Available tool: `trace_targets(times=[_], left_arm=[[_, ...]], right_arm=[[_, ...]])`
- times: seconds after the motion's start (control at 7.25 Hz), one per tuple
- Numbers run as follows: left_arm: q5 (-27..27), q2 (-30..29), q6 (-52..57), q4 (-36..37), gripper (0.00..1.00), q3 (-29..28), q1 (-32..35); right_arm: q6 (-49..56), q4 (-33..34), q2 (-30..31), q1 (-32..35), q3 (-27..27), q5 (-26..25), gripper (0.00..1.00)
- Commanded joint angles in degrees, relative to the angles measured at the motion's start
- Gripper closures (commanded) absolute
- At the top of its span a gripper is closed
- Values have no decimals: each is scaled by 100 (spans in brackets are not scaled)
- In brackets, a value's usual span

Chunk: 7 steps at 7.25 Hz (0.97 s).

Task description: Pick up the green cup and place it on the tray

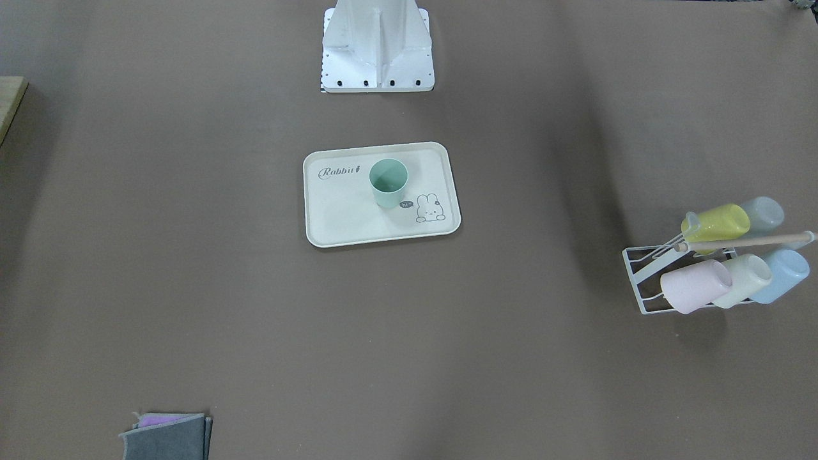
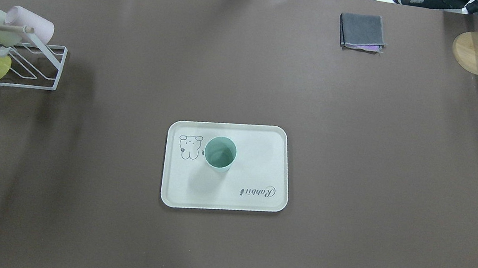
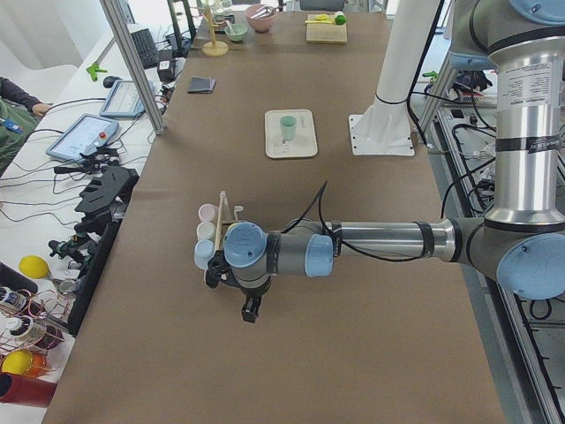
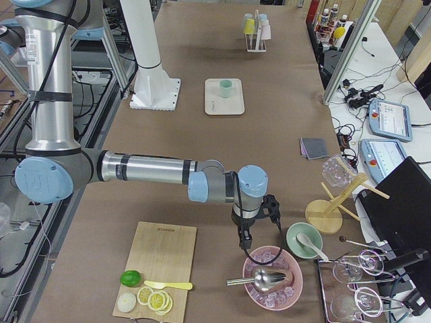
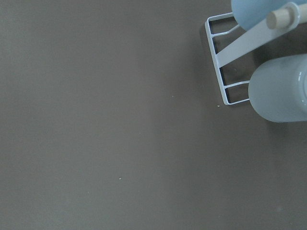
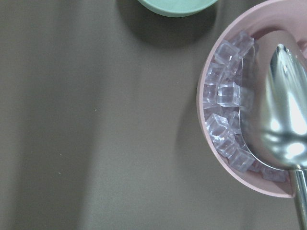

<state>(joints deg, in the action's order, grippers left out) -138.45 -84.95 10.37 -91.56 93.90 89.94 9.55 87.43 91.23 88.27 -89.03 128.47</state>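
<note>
You've got the brown worktop (image 2: 355, 169) filling every frame. The left arm (image 3: 380, 240) lies level across the middle of the left side view. The right arm (image 4: 141, 168) does the same across the middle of the right side view.

The tray (image 2: 253, 164) sits flat at centre frame in the overhead view, well apart from both arms. The white wire cup rack (image 2: 37, 73) is at the left edge there, with pastel cups lying on it. The pink bowl (image 4: 273, 282) of ice cubes, a metal scoop in it, is at bottom centre of the right side view.

The green cup (image 2: 220, 152) stands upright on the tray, mouth up, just beside the bunny drawing.

The left fingers (image 3: 250, 311) point down just beside the rack. The right fingers (image 4: 244, 239) point down near the pink bowl's rim. For both you can't tell how far open they are; nothing visible in either.
</note>
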Motion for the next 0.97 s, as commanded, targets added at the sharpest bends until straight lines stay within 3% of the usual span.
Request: trace_targets(times=[0.0, 0.83], left_arm=[[2, 5, 0, -2, 1, -21, 6], [11, 5, -9, 7, 1, -56, 6]], right_arm=[[-6, -7, -26, -3, 17, 3, 0], [-41, -7, -79, -3, 9, 12, 0]])
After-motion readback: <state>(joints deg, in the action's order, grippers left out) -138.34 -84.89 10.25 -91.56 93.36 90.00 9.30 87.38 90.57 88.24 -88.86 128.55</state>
